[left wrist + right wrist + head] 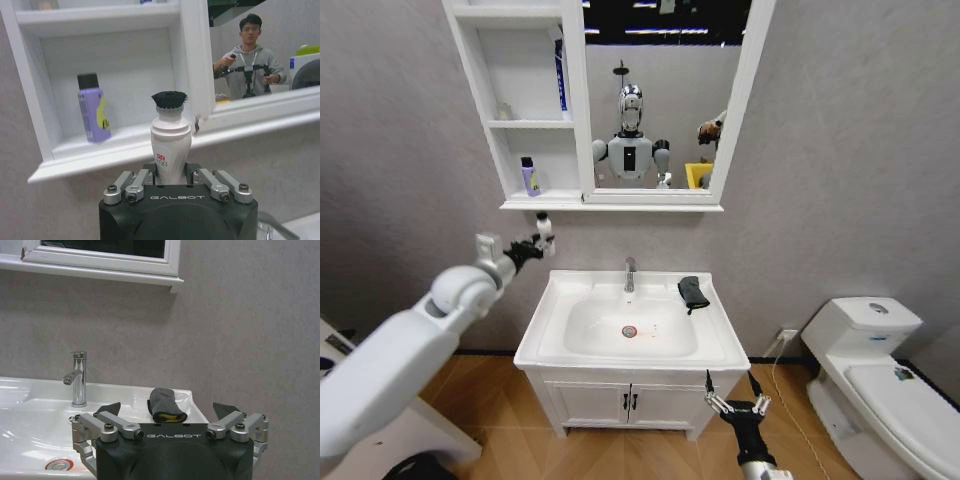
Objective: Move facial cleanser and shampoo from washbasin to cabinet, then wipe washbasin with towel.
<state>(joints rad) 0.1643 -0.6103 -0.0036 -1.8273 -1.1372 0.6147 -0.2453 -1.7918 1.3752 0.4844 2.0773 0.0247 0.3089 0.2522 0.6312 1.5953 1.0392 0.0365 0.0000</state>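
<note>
Left end effector (532, 243) grips white bottle (170, 145) just below cabinet (520, 110); right end effector (738, 398) open.

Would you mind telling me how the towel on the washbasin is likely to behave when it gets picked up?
The towel lies crumpled near the washbasin's back right corner, so it is probably limp and will sag from a grip. It looks small, thus likely light. Being soft cloth, it should not roll or slip, though a pinch may catch only one fold.
</note>
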